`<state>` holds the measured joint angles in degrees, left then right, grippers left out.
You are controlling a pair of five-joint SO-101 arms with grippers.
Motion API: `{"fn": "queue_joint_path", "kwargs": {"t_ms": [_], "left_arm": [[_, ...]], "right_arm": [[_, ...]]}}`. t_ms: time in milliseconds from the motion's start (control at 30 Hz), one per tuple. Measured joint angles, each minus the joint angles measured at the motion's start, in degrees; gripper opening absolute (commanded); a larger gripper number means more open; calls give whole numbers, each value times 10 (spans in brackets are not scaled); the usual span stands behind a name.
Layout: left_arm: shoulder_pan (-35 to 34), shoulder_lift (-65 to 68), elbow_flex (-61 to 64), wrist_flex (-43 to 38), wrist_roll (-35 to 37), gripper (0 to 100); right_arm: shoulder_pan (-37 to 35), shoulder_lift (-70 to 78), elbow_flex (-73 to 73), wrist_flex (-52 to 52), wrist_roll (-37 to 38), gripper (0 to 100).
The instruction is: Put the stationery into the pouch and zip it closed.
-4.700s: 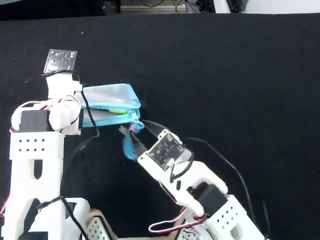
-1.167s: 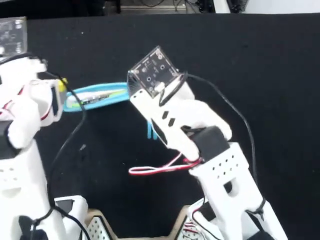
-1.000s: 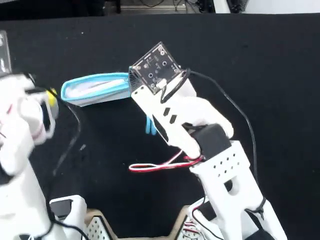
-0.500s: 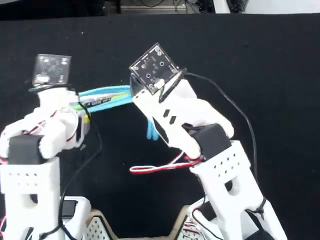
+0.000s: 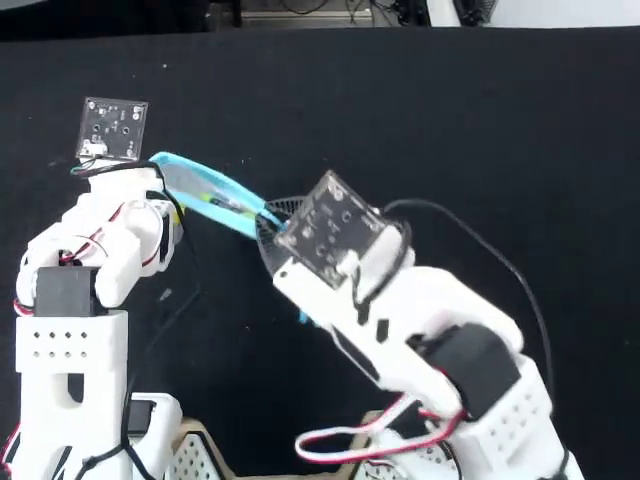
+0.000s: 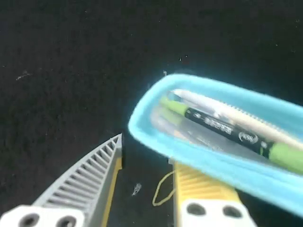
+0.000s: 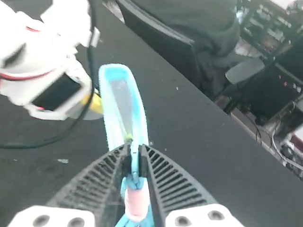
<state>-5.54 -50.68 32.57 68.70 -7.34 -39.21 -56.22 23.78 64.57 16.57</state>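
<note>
The light-blue pouch [image 5: 207, 194] sits at about 10 o'clock from the middle of the black tabletop [image 5: 450, 120], seen nearly edge-on, its long axis running from 10 o'clock to 4 o'clock between the two arms. The right gripper [image 7: 135, 151] is pinched narrowly on the 4 o'clock end, both ribbed fingers pressed against the blue edge, and a pink tag [image 7: 135, 202] shows between them nearer the wrist. From there the pouch stretches away toward the left arm. The left gripper [image 6: 147, 153] stands with its fingers spread and nothing between them; the pouch's 10 o'clock end lies just past its tips, overlapping the yellow finger [image 6: 201, 184], though contact cannot be told. The pouch mouth gapes here, and inside lie a green-and-black pen [image 6: 222, 131] and a pale pen [image 6: 227, 111] side by side.
</note>
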Motion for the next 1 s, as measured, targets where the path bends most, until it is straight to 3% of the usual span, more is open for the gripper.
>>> {"fn": "queue_joint_path", "kwargs": {"t_ms": [200, 400, 700, 800, 1000], "left_arm": [[0, 0, 0, -12, 26, 166], [-1, 0, 0, -97, 26, 166], [-1, 1, 22, -186, 32, 166], [-1, 2, 40, -169, 32, 166], [0, 2, 41, -56, 32, 166]], "right_arm": [[-25, -20, 39, 0, 0, 11], [-68, -21, 40, -1, 18, 11], [-72, 19, 40, -47, 37, 11], [-72, 33, 40, -47, 37, 11], [-31, 33, 40, -47, 36, 14]]}}
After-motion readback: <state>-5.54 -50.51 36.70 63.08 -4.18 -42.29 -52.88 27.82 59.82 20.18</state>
